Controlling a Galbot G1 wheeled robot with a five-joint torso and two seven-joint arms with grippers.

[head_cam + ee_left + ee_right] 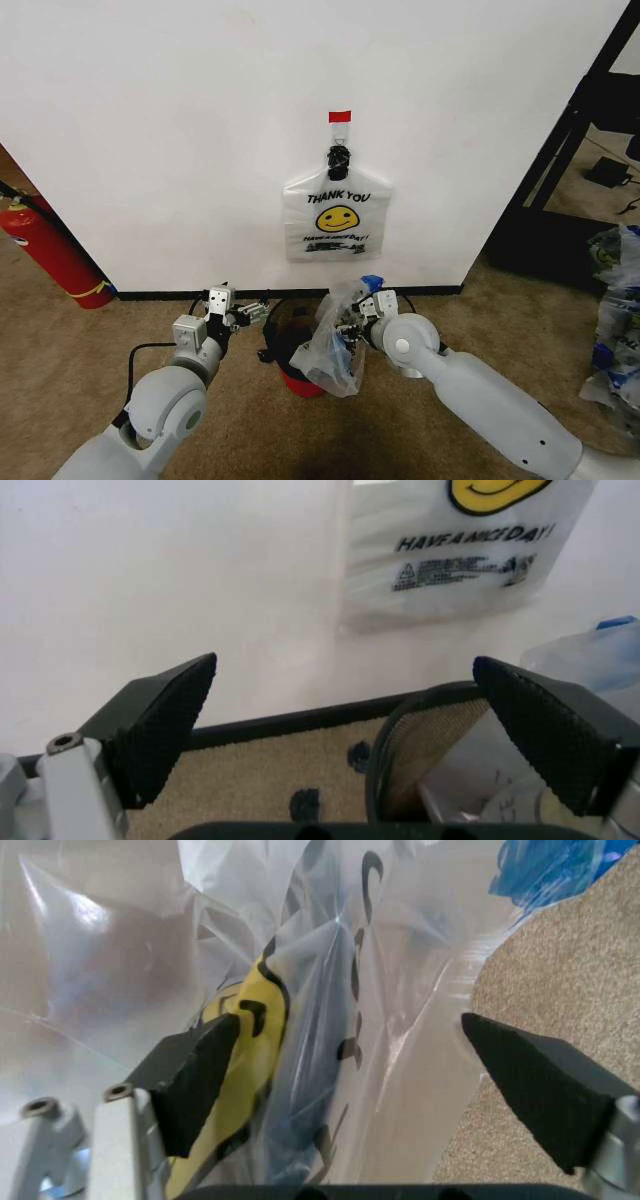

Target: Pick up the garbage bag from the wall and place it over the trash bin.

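Note:
The clear crinkly garbage bag (332,348), with a blue patch at its top, is draped over the right side of the small black trash bin (280,328), which has a red base. My right gripper (357,318) is at the bag's upper edge. In the right wrist view it (350,1024) is open, and the clear plastic (400,952) lies loose between the wide-apart fingers. My left gripper (250,313) is open beside the bin's left rim (385,735), holding nothing (345,667). The white wall (180,130) stands just behind.
A see-through plastic "THANK YOU" smiley bag (337,215) hangs from a black clip (339,157) under a red tape strip (340,117). A red fire extinguisher (50,255) leans at the left. A black frame (570,130) and more bags (615,320) are at the right.

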